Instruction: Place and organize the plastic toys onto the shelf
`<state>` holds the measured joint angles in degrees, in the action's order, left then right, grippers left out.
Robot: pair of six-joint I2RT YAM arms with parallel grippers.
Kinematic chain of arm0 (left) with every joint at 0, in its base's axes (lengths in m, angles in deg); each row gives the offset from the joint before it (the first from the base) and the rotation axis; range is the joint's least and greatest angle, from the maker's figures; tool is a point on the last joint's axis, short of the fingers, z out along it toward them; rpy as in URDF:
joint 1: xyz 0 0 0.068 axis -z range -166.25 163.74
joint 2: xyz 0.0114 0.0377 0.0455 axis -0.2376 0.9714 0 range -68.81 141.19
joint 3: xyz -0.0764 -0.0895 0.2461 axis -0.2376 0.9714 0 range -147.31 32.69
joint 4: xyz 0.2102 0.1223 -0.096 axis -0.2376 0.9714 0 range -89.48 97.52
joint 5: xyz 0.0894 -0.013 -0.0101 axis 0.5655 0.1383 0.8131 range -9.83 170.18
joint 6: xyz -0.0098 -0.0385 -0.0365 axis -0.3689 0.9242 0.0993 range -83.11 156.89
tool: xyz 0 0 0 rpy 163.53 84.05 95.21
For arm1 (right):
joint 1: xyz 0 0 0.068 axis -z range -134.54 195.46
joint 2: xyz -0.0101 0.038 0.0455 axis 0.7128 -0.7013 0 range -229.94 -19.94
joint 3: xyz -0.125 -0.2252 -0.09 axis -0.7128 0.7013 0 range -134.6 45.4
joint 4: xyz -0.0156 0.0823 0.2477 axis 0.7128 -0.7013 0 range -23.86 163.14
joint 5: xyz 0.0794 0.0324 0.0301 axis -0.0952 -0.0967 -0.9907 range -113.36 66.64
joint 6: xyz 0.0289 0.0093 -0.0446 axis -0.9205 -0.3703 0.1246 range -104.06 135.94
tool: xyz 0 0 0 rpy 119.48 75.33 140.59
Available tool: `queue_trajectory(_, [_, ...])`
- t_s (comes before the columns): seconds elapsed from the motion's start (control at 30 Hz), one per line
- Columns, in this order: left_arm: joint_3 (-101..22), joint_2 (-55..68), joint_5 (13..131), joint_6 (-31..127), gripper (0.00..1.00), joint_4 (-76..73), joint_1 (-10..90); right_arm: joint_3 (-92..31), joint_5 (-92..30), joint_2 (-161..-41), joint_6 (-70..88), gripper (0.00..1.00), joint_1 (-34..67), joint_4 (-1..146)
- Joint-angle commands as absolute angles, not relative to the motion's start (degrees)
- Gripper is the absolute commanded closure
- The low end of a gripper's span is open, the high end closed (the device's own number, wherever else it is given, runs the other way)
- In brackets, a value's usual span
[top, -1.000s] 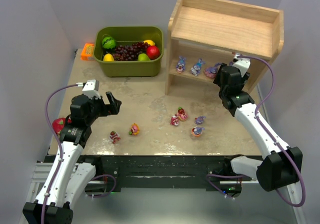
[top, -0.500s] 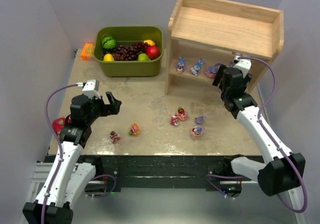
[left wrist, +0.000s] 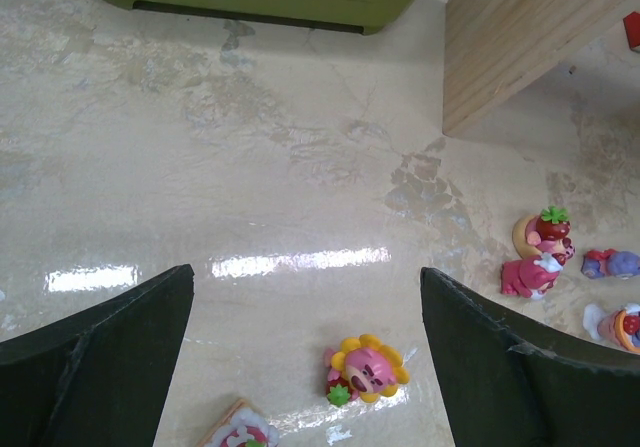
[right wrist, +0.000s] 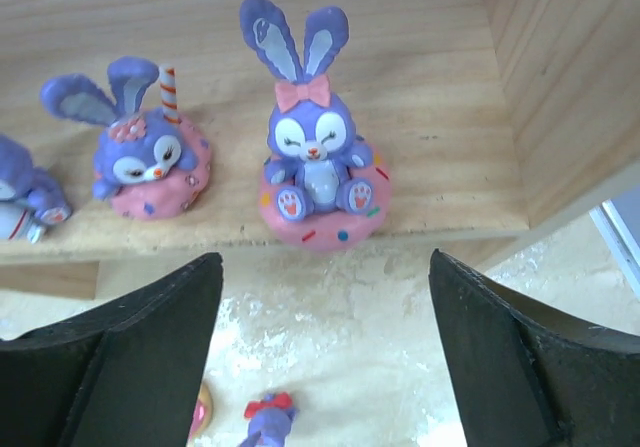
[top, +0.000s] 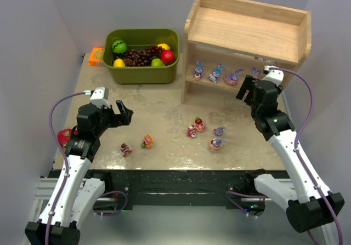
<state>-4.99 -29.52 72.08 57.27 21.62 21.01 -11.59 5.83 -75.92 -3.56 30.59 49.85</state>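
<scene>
Change: the right gripper [right wrist: 325,262] is being drawn back out of the shelf [right wrist: 420,67], where it was reaching in under the upper board a second ago.
Right hand state: the jaws are being held wide apart, with nothing between them.
Toy just left: a purple bunny [right wrist: 312,167] on a pink ring base is being left upright just ahead of the hand, on the lower board, near the side wall.
Neighbour: a second bunny [right wrist: 145,162] is being kept to the hand's left, apart from the first.
Left gripper [left wrist: 305,287]: it is being held open and empty above the table [left wrist: 250,167].
Meaning: one more placement is being counted as done. Six loose figurines [top: 199,124] are being left on the table behind the right hand, so a new pickup is probably being called for.
</scene>
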Motion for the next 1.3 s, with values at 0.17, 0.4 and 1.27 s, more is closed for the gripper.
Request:
queue_trajectory(0.17, [-4.67,-30.13,71.3,56.84,0.01,20.38,21.22,-16.65,-5.67,-70.57,-3.75,0.21,30.87,40.54])
queue_trajectory(0.4, [-4.76,-29.61,70.51,57.46,0.0,19.68,21.3,-11.39,-23.17,-66.79,-1.9,0.23,30.79,37.98])
queue_trajectory(1.27, [-5.19,-28.02,71.3,57.72,0.0,20.12,21.3,3.74,-4.22,-61.15,-30.72,0.25,6.63,35.97])
